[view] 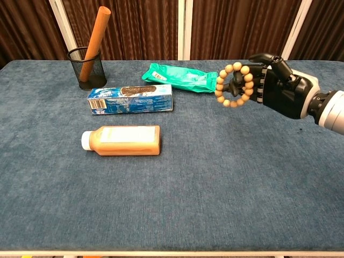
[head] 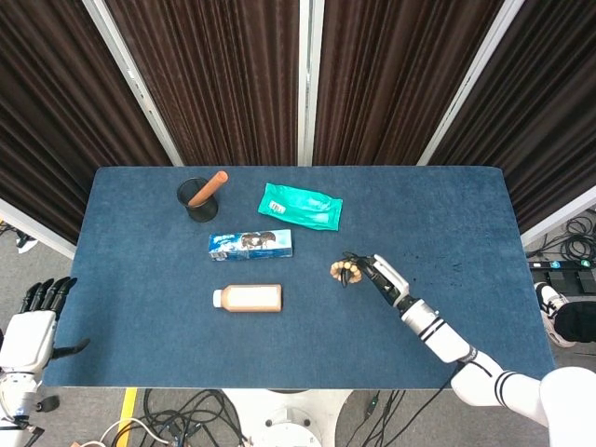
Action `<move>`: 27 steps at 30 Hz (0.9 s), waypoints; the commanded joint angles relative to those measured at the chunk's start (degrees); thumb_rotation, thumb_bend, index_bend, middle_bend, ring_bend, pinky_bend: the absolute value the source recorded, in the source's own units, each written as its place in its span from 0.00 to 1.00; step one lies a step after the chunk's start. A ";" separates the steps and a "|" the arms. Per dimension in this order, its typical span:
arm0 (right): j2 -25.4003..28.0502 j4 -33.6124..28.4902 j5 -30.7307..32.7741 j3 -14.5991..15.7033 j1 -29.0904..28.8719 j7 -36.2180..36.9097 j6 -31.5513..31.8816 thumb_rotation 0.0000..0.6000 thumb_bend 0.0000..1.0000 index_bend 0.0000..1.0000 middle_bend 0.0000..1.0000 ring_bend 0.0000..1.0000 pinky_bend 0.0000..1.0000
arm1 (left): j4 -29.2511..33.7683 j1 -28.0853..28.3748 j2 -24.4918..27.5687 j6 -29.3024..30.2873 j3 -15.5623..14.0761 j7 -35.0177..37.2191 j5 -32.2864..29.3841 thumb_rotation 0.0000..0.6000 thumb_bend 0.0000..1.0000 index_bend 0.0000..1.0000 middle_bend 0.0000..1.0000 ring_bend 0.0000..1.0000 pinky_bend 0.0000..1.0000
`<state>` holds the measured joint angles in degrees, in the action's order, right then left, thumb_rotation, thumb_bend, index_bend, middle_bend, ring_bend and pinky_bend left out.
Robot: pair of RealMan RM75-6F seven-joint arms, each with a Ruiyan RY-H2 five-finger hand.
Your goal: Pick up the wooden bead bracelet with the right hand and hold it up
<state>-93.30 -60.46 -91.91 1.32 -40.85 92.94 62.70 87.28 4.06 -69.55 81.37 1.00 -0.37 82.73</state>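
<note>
The wooden bead bracelet (view: pixel 234 85) hangs as a ring of tan beads off the front of my right hand (view: pixel 274 87), clear above the blue table (view: pixel 215 177). The black fingers (view: pixel 257 86) curl through the ring and hold it. In the head view the bracelet (head: pixel 345 271) shows as a small tan cluster at the tip of my right hand (head: pixel 372 276), right of the table's centre. My left hand (head: pixel 35 321) hangs off the table's left edge, fingers apart, holding nothing.
An orange bottle (view: pixel 123 141) lies on its side at the left. Behind it lies a blue box (view: pixel 130 98), with a green packet (view: pixel 180 77) further back. A black mesh cup (view: pixel 86 66) with a brown stick stands at the back left.
</note>
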 commanded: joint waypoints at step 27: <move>-0.17 1.18 0.64 -0.29 0.95 0.57 -1.30 0.17 0.40 0.79 0.75 0.40 0.00 | 0.47 1.14 -0.03 -1.43 0.45 -1.23 -0.66 1.00 0.00 0.08 0.07 0.01 0.00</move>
<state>-93.58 -59.13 -91.16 0.97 -39.90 93.68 61.45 87.76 5.19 -69.57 79.96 1.45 -1.60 82.09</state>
